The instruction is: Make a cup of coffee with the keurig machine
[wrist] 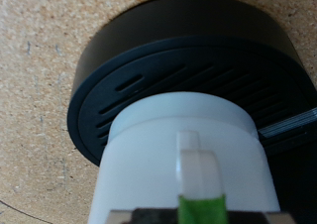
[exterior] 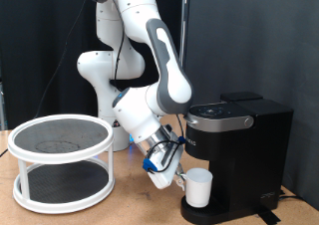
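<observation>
Wrist view only: cup [wrist: 183, 155] centred on ridged drip tray [wrist: 178, 75]. Exterior view: gripper [exterior: 174, 175] clenched on cup [exterior: 198, 187] under keurig [exterior: 239, 150]; bare table [exterior: 140, 200] toward rack [exterior: 62, 160].

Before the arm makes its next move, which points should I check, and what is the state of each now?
1. White mug on the Keurig machine round drip tray: ok.
2. Mug upright: ok.
3. Gripper at the mug, on the exterior view's left of it: ok.
4. Gripper open or shut: cannot tell.
5. Machine lid down: ok.
6. Pod loaded inside: cannot tell.
</observation>
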`<action>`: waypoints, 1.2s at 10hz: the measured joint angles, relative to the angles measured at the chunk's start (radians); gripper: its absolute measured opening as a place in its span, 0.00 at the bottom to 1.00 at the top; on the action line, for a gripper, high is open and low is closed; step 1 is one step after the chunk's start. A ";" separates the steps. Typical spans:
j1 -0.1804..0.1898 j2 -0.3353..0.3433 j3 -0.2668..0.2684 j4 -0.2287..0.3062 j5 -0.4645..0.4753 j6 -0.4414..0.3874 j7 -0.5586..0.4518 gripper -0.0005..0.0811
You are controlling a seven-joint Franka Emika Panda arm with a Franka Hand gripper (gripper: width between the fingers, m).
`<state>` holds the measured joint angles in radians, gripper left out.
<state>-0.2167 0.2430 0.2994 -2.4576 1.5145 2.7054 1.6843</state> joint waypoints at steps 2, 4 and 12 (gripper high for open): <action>0.000 0.001 0.004 0.000 0.017 0.004 -0.013 0.09; 0.000 0.001 0.004 0.000 0.019 0.004 -0.014 0.09; -0.041 -0.047 -0.011 -0.074 -0.001 -0.124 -0.057 0.92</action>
<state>-0.2572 0.1955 0.2885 -2.5317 1.5136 2.5816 1.6271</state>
